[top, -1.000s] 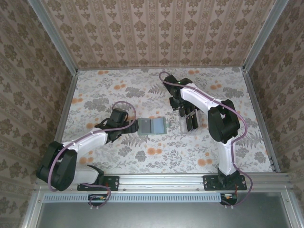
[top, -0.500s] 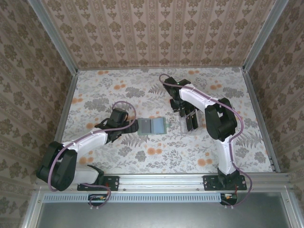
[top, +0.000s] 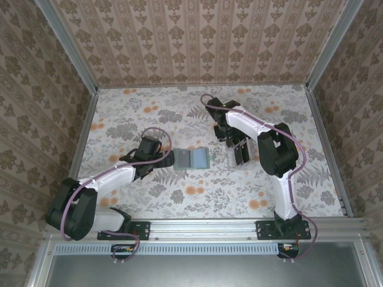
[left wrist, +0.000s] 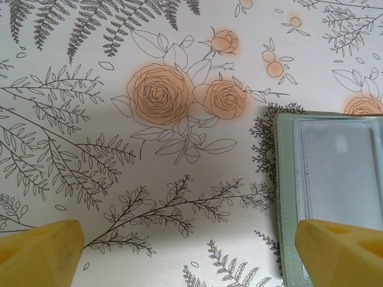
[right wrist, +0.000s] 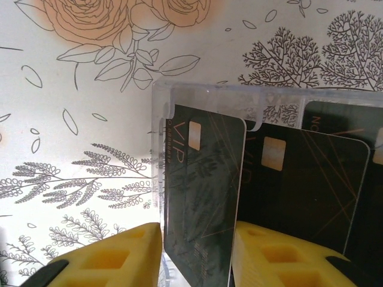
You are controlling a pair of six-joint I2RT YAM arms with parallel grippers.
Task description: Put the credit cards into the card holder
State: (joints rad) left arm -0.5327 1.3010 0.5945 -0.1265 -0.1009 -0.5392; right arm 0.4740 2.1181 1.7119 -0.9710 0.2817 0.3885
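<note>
Several black credit cards stand upright in a clear slotted rack [right wrist: 158,149], which sits right of centre on the table [top: 240,156]. My right gripper [right wrist: 197,258] reaches down into the rack from behind [top: 234,143]. Its yellow fingers [right wrist: 114,257] are closing around the leftmost credit card [right wrist: 203,191], and another card [right wrist: 305,191] stands just right of it. The sage-green card holder [top: 191,158] lies open and flat mid-table, with a clear inner pocket [left wrist: 341,173]. My left gripper [left wrist: 191,257] hovers open at its left edge [top: 166,160], one fingertip [left wrist: 341,251] over the green border [left wrist: 286,197].
The table is covered with a floral sheet [top: 197,191], and patterned walls with metal rails enclose it on three sides. Open room lies in front of the card holder and at the far left.
The right gripper's jaws have narrowed around the leftmost card in the rack, and its arm shifted slightly. The left arm has not moved.
</note>
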